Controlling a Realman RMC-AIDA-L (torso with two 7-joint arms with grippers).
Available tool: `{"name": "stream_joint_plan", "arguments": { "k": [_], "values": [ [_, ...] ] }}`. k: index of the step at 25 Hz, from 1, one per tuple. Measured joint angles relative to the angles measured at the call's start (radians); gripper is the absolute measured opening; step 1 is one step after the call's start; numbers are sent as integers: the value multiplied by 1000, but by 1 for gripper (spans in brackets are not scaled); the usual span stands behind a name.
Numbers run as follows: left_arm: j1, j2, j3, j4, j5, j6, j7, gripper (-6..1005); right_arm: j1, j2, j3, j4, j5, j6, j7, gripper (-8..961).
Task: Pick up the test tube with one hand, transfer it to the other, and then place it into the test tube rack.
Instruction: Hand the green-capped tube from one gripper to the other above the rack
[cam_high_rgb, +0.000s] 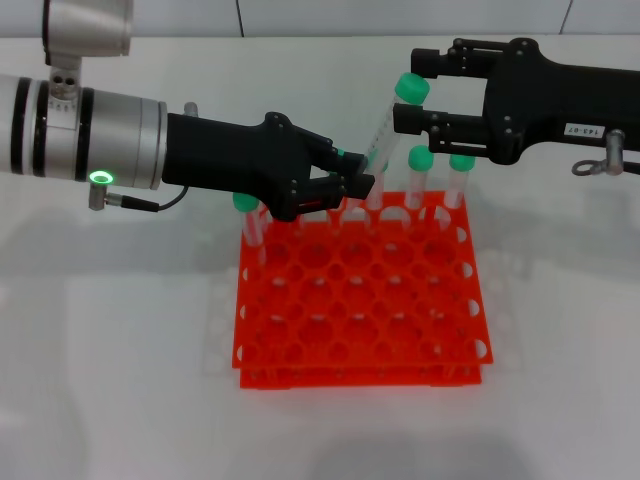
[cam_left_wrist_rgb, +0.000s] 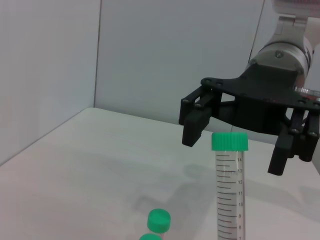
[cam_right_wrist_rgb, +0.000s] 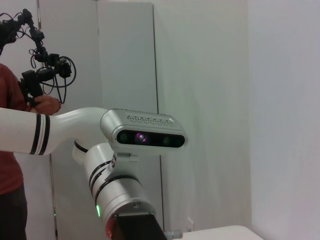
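While my left gripper (cam_high_rgb: 352, 178) is clamped on the lower part of the test tube (cam_high_rgb: 386, 124), the tube leans with its green cap up and toward my right side, above the back row of the test tube rack (cam_high_rgb: 360, 300). My right gripper (cam_high_rgb: 412, 92) has its jaws spread wide, one finger on each side of the cap, not touching it as far as I can see. Left wrist view: tube (cam_left_wrist_rgb: 229, 190) upright in frame, scale marks visible, right gripper (cam_left_wrist_rgb: 235, 145) open behind the cap. Left wrist ring lit green (cam_high_rgb: 100, 179). White label (cam_high_rgb: 581, 131) on the right gripper body.

Rack is orange-red, two tiers, sits on the white table (cam_high_rgb: 110, 350). Other green-capped tubes (cam_high_rgb: 420, 180) stand in the back row of the rack; exact count unclear, some are hidden behind my left gripper. Right wrist view shows my left arm (cam_right_wrist_rgb: 75, 130), left wrist camera (cam_right_wrist_rgb: 147, 132) and a person in red (cam_right_wrist_rgb: 10, 140) at the edge; no fingers or tube there.
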Motion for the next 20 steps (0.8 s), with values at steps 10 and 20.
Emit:
{"name": "stream_joint_plan", "arguments": {
  "k": [10, 20],
  "values": [
    [1, -1, 0, 2, -1, -1, 0, 199, 0, 0, 0, 4, 3, 14, 0, 549],
    [2, -2, -4, 3, -1, 0, 0, 199, 2, -2, 1, 19, 10, 16, -1, 466]
  ]
}}
